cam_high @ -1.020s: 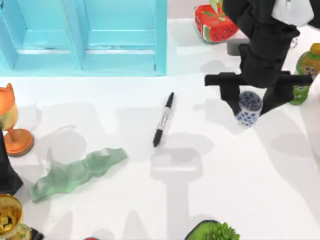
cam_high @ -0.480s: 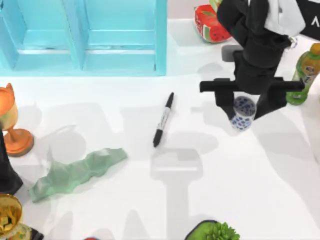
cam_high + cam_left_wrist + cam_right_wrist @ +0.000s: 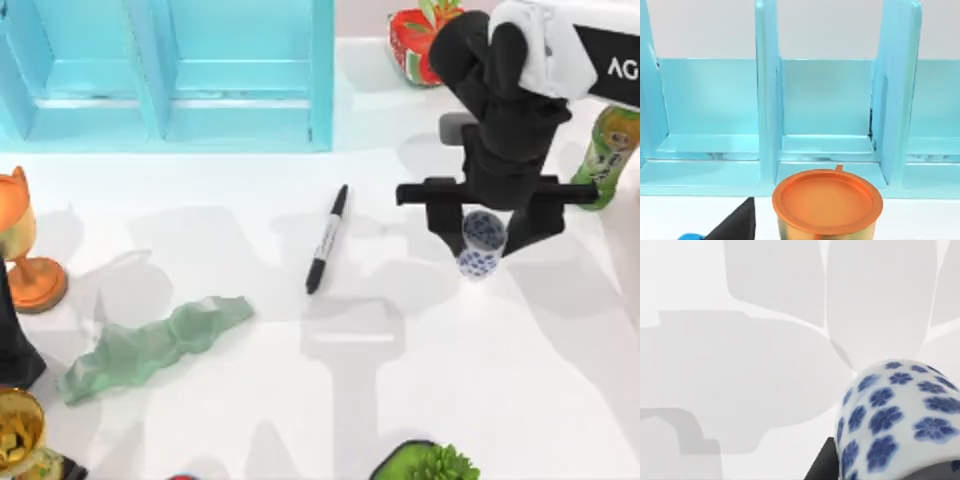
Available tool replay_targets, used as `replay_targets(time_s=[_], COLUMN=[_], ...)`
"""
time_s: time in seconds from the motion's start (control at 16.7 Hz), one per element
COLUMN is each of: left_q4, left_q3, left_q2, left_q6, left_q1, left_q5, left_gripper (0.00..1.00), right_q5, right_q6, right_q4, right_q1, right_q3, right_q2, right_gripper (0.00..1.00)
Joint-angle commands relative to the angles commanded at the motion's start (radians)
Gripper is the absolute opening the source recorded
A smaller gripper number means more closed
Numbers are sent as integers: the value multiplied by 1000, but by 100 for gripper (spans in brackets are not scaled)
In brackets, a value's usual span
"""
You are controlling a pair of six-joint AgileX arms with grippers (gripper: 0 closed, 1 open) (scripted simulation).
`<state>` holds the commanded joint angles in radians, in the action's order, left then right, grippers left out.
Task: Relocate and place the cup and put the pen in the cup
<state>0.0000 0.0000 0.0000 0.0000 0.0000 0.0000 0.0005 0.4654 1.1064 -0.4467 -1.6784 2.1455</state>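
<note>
Glossy, seemingly ceramic cup; matt table

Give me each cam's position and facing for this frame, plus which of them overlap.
Top view: above the table, looking down; shows the right arm with the right gripper shut on the cup, the pen lying left of it, and the left arm at the left edge.
Left wrist view: on the left arm, facing the blue shelf over the orange goblet.
Right wrist view: on the right arm, looking past the cup at the table.
Shared: the cup in top and right wrist views; shelf and goblet in top and left wrist views.
</note>
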Motion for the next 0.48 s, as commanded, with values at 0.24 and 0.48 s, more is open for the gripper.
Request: replay_targets(time_s=[0.24, 0.48], left_q4=[0, 0], left_q3=[0, 0], left_q2=[0, 0], left_q6=[0, 0], left_q1=[0, 0], left_q5=[0, 0], left_gripper=[100, 100], right_q5=[0, 0], right_q6=[0, 0], right_q4=[0, 0], right_q1=[0, 0], right_q3=[0, 0], right_q2=[0, 0], right_gripper=[38, 68])
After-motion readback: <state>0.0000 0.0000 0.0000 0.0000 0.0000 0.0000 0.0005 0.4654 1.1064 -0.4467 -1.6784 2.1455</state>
